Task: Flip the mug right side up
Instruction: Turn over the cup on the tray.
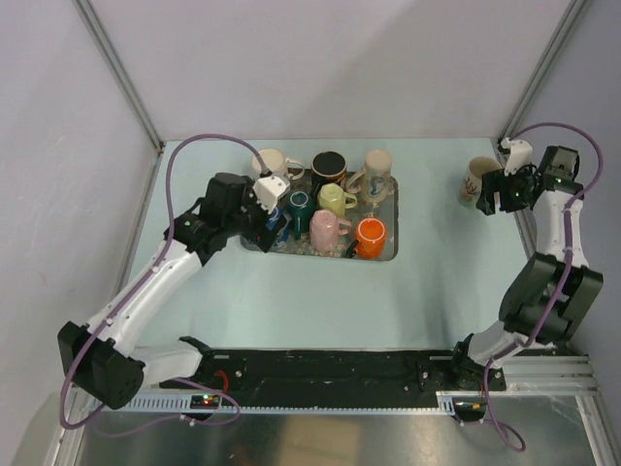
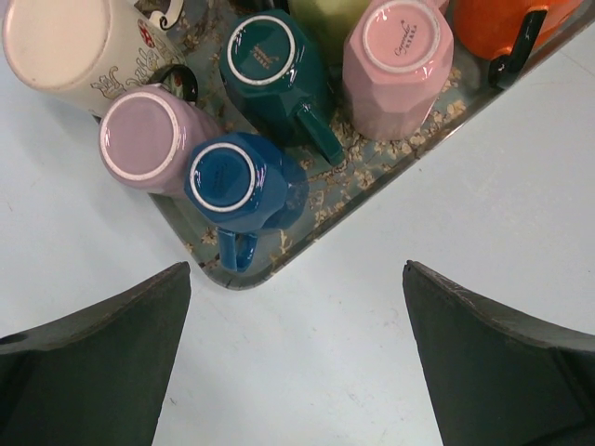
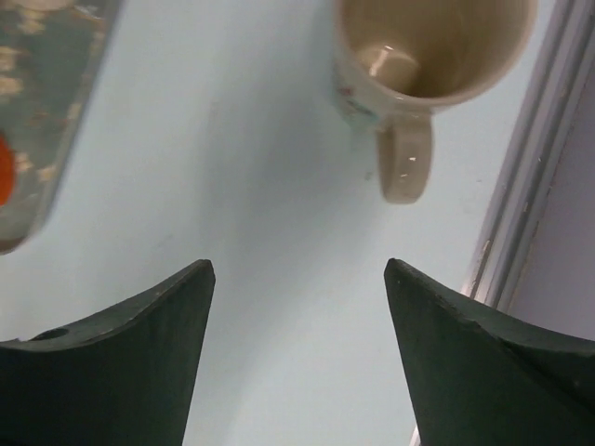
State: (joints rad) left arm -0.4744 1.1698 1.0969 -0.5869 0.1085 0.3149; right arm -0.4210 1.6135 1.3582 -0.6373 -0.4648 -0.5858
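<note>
Where the bench [image 1: 437, 291] meets its right rail [image 3: 530, 186], item one: mug [image 3: 437, 42], cream, standing mouth up, handle toward the right gripper [image 3: 298, 265], well apart from the tray [image 2: 367, 158]. Right gripper: jaws released, nothing between them, mug just beyond their tips and not touched. Left gripper [image 2: 297, 271]: jaws spread wide, empty, hanging over bare bench just off a corner of the tray. Tray contents, bottoms up: blue mug [image 2: 225, 177], teal mug [image 2: 263, 54], pink mug [image 2: 400, 42], lilac mug [image 2: 139, 135]. Orange mug [image 2: 483, 19]: only partly in view.
</note>
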